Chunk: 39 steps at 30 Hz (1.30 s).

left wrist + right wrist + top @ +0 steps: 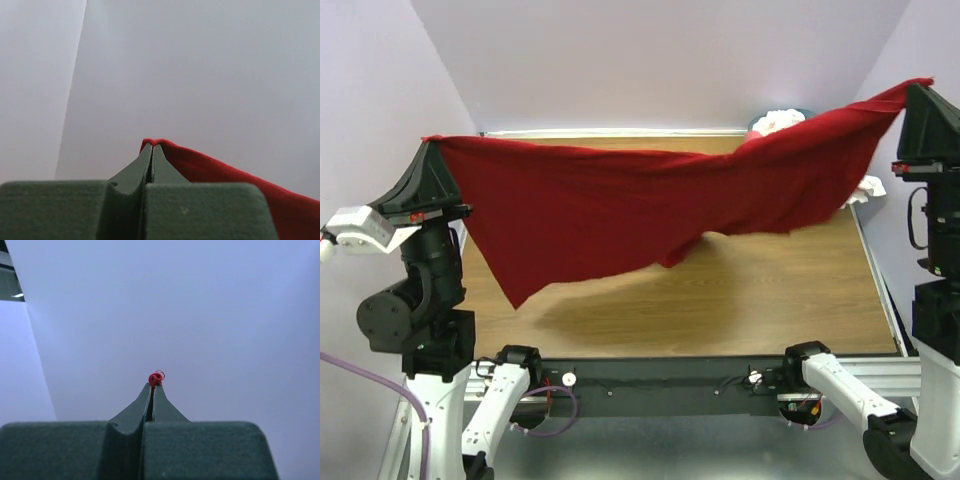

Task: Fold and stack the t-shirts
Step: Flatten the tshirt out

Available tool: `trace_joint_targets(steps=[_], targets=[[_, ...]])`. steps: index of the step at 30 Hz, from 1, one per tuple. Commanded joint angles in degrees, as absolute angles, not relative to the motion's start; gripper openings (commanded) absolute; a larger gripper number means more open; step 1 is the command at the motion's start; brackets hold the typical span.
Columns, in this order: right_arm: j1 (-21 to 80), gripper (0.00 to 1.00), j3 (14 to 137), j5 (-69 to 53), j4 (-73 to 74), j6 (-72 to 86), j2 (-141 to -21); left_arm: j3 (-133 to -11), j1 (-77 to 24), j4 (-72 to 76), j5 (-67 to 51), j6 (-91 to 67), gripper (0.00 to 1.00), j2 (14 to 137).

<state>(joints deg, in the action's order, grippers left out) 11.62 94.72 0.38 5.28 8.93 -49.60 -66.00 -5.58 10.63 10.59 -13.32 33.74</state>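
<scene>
Crimson t-shirt (pixel 650 200) stretched above table (pixel 770 300), one corner pinched in left pincer (pixel 428 141), other in right pincer (pixel 921 86)

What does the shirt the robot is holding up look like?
Look above the wooden table. A big dark red t-shirt hangs stretched from the left gripper to the right gripper. It alone is in the air; white cloth lies bunched at the far corner.

We hold both arms raised and spread wide, left gripper (pixel 428 141) and right gripper (pixel 918 86) each clamped on the crimson t-shirt (pixel 620 200).
</scene>
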Motion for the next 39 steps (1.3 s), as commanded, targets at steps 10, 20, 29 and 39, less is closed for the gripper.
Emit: trace_joint_targets(steps=[10, 20, 29, 39], targets=[[11.3, 0.0, 91.0, 5.2, 6.6, 8.6, -58.0, -65.4, -5.4, 17.0, 6.3, -12.1, 0.0, 50.5], [11.3, 0.0, 100.1, 8.0, 4.8, 7.6, -76.1, -71.1, -5.3, 19.5, 9.3, -9.9, 0.0, 63.1], [11.3, 0.01, 101.9, 4.6, 4.8, 8.3, -71.6, -65.9, -5.3, 21.4, 9.4, -10.7, 0.0, 48.1], [11.3, 0.01, 100.5, 4.5, 4.9, 8.4, -60.8, -63.0, -5.3, 18.5, 10.6, -9.1, 0.0, 28.1]])
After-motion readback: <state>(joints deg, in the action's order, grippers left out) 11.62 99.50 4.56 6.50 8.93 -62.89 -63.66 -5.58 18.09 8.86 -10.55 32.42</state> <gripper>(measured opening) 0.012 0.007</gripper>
